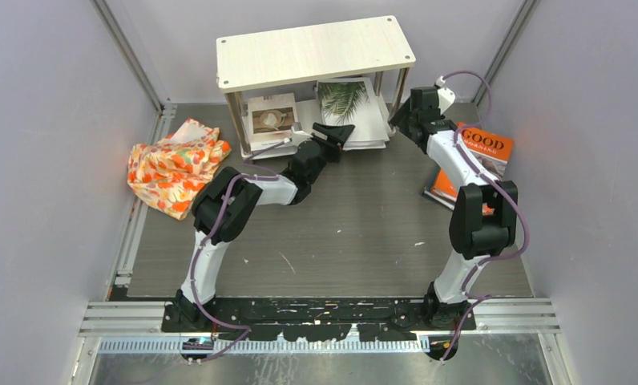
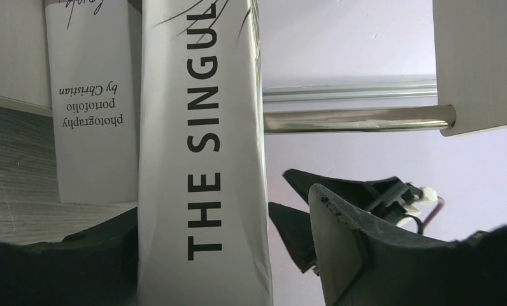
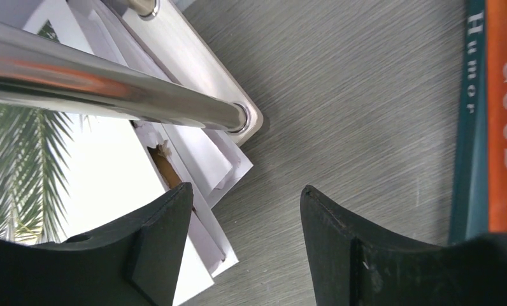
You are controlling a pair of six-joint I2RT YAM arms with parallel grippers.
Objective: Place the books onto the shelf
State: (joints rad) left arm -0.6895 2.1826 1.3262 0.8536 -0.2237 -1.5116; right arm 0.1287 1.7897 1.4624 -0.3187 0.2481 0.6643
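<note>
Top external view is consulted first: how much is shelved?

Three books are counted on the lower board of the shelf [image 1: 316, 50]. The coffee-cup book [image 1: 272, 119] is laid at the left, the palm-leaf book [image 1: 346, 98] to its right, and the grey-white book [image 1: 370, 130] beneath that one.

And what is left?

The orange book [image 1: 482, 148] is stacked on the teal book [image 3: 471, 115] on the table [image 1: 364, 233], to the right of the shelf. Two of five are judged outstanding.

How are the grippers held?

The left gripper [image 1: 336, 132] is held open astride a white lettered book [image 2: 200, 159]. A gap is seen beside one finger, so nothing is clamped. The right gripper [image 3: 246, 191] is spread empty over the table by the shelf's near right corner.
</note>
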